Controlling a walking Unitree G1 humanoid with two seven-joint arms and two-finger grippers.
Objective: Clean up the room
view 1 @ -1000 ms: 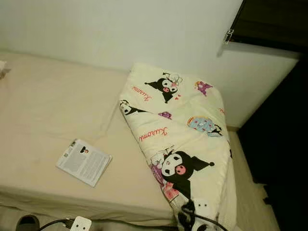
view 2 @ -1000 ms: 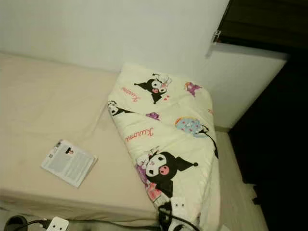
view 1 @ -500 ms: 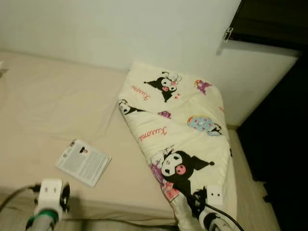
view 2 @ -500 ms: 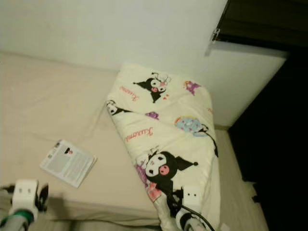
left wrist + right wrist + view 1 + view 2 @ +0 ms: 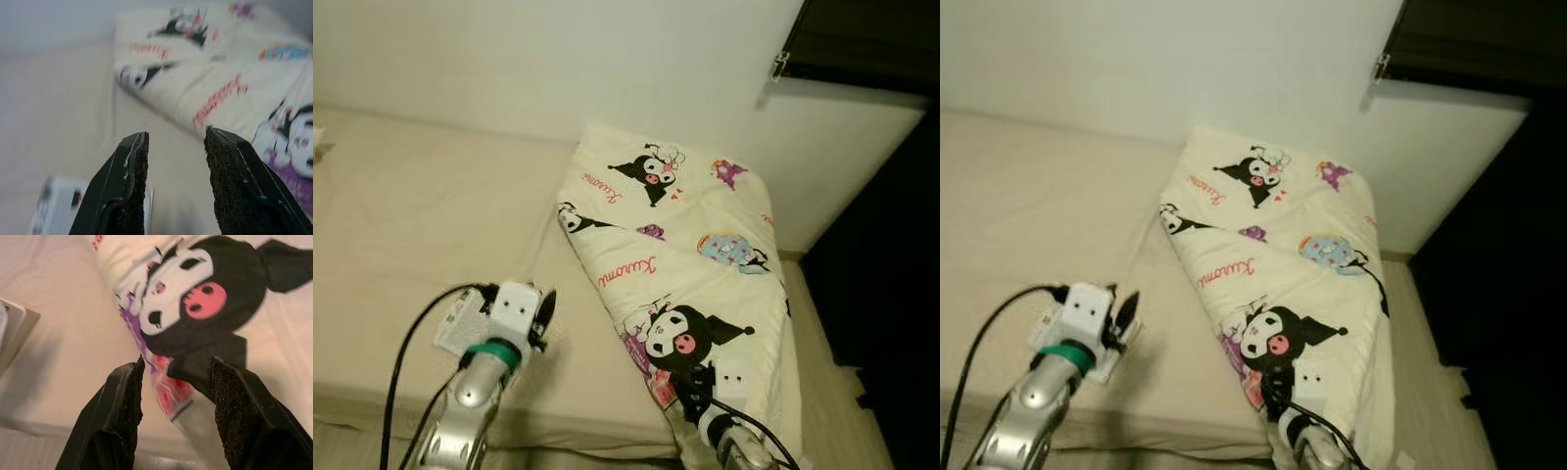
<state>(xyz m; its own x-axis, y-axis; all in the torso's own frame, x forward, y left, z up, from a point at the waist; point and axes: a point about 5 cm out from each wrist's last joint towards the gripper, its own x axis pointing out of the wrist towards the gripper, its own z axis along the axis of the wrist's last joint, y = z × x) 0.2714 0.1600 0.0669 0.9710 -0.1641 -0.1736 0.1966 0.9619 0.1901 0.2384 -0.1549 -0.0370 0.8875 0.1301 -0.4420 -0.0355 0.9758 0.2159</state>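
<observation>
A white printed booklet (image 5: 54, 210) lies on the beige bed sheet (image 5: 411, 215) near the front edge. My left gripper (image 5: 546, 311) hovers over it, open and empty, and hides most of it in the eye views. A folded cream quilt (image 5: 690, 235) with black cartoon figures lies on the bed's right side against the wall. My right gripper (image 5: 690, 384) stands open just above the quilt's near corner (image 5: 195, 308), with nothing between its fingers.
A white wall runs behind the bed. A dark window frame (image 5: 862, 39) sits at the top right, above a dark area. A narrow strip of floor (image 5: 822, 392) lies right of the bed. A black cable (image 5: 406, 343) loops from my left arm.
Both arms have risen into view. The left gripper moved forward over the booklet, covering it. The right gripper came up to the quilt's near corner.
</observation>
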